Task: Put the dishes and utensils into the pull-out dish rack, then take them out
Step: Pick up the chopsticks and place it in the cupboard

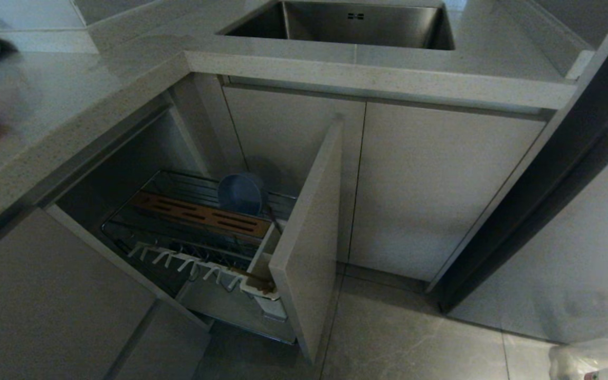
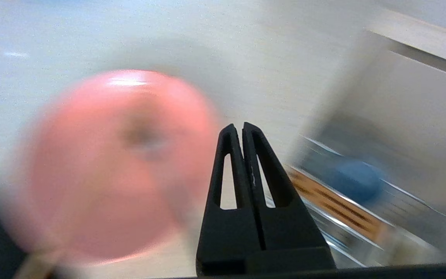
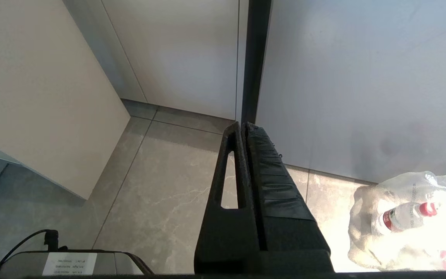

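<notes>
Salmon-pink plate [image 2: 114, 162] lies on the tabletop [image 2: 91, 35], blurred, left of the left gripper [image 2: 241, 128] in the left wrist view; gripper clenched, empty, not touching the plate. Blue-grey bowl [image 1: 240, 193] stands on edge in the pull-out dish rack [image 1: 177, 240], centre-left of the head view, behind the wooden strip [image 1: 201, 215]. Right gripper [image 3: 243, 126] clenched, empty, over the floor [image 3: 161, 193], beside a plastic bag [image 3: 409, 221].

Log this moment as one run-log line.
left hand: shut, empty, above counter near pink plate | right hand: shut, parked over floor | dish rack: pulled out, blue-grey bowl inside | plate: not loaded
</notes>
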`<state>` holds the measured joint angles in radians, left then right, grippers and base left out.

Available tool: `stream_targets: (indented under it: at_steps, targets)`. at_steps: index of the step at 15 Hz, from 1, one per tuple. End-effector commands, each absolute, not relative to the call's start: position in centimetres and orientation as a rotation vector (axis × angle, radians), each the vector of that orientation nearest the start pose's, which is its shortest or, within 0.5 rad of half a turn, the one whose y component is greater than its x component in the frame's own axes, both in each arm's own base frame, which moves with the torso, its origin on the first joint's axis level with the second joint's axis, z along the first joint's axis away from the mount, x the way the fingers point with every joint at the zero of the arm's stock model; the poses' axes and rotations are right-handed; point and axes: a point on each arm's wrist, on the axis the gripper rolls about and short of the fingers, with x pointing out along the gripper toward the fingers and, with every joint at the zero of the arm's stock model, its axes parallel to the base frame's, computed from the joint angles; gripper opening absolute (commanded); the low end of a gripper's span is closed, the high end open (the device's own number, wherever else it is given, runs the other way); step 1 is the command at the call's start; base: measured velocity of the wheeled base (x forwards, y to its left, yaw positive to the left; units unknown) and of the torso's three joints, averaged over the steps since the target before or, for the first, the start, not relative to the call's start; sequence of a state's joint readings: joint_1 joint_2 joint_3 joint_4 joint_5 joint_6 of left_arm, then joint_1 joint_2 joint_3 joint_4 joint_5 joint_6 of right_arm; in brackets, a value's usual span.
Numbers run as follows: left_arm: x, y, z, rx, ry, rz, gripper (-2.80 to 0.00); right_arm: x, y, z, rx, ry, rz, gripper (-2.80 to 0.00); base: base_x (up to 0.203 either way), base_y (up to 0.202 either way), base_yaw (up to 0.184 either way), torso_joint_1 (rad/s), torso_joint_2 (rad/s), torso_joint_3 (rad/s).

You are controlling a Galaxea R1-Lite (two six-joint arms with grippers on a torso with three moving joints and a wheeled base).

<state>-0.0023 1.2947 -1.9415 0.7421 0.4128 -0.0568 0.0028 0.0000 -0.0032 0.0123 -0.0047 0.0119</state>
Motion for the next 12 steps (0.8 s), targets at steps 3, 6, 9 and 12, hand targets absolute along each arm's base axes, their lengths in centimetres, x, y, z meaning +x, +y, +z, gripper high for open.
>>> stream_targets:
  at_steps: [3,6,9,12]
  targets:
    - [7.7,3.5,44.6,0.006,0.083,0.580,-2.80,-2.3,0.0,7.5,0.012,0.009,-0.002,-2.80,0.000,0.000,0.000,0.000,0.00,0.000]
    - [6.6,4.1,44.0,0.032,0.148,0.605,-2.80,-2.3,0.0,7.5,0.012,0.011,-0.002,-2.80,0.000,0.000,0.000,0.000,0.00,0.000]
    - [6.7,5.5,43.7,0.035,0.195,0.640,-2.80,-2.3,0.0,7.5,0.012,0.009,-0.002,-2.80,0.000,0.000,0.000,0.000,0.00,0.000]
    - [7.9,7.7,42.8,0.015,0.268,0.554,-2.80,-2.3,0.0,7.5,0.012,0.009,-0.002,-2.80,0.000,0.000,0.000,0.000,0.00,0.000]
